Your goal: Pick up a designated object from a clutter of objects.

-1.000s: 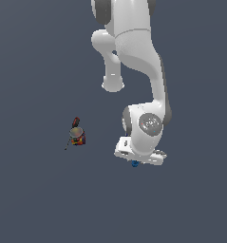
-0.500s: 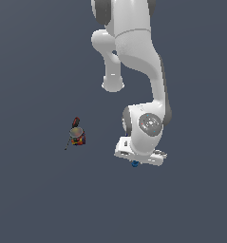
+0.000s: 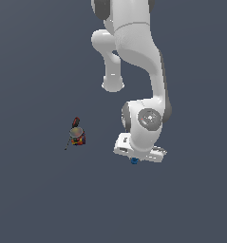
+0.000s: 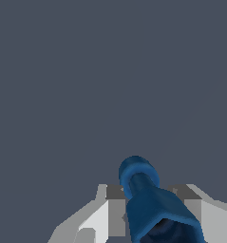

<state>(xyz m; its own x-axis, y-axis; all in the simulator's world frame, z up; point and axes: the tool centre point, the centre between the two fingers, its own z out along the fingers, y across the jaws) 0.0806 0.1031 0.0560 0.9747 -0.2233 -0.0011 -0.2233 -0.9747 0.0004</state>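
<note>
Two fingers (image 4: pixel 110 209) of the claw (image 4: pixel 148 199) are seen closed against the blue spool-like piece (image 4: pixel 146 199), which is held between them. Well apart from the claw, a red multicoloured can (image 3: pixel 77 136) with a thin stick (image 3: pixel 67 144) is seen.

One blue spool piece (image 4: pixel 148 199), one red can (image 3: pixel 77 137), one thin stick (image 3: pixel 67 144).

Around you, flat slate-grey ground (image 3: pixel 34 199) filling both views, uniform and featureless, no seams, no walls or furniture visible, even diffuse light, hardly any shadow
</note>
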